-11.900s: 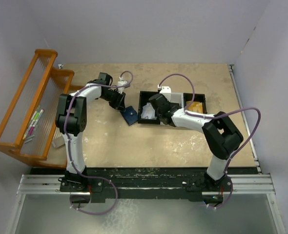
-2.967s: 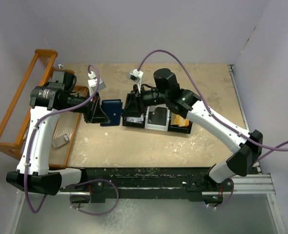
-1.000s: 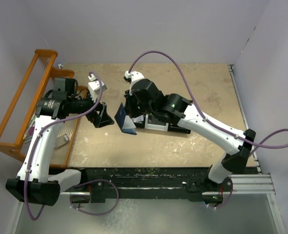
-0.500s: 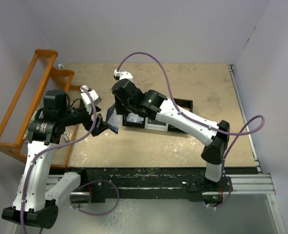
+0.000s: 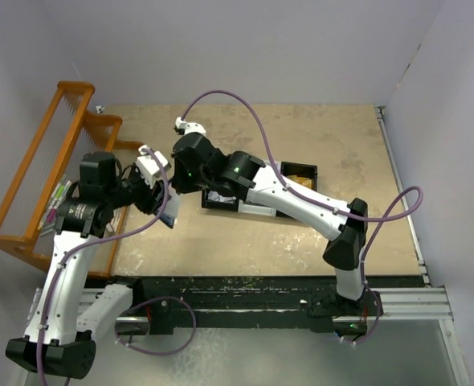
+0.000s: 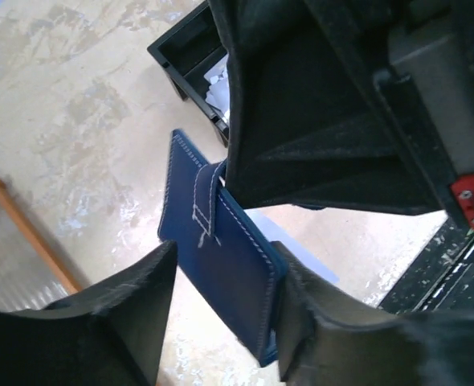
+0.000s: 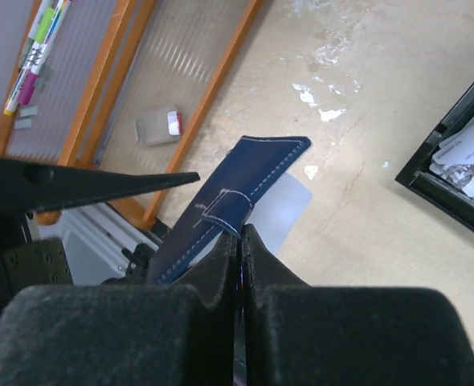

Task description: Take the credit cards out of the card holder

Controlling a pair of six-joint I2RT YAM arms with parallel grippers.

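The navy-blue card holder hangs on edge in the air between both grippers; it also shows in the right wrist view and the top view. My right gripper is shut on the holder's stitched strap from above, and appears in the top view. My left gripper is open around the holder's lower part. One finger touches its edge; the other stands apart. A paler blue-grey face shows behind the holder. No credit cards are visible.
The black three-compartment tray stands right of the grippers, holding white paper and a brown item. An orange wooden rack with markers fills the left side. A small grey object lies in the rack.
My right gripper has carried the card holder leftwards. My left gripper has closed in, so the holder now sits between its fingers.
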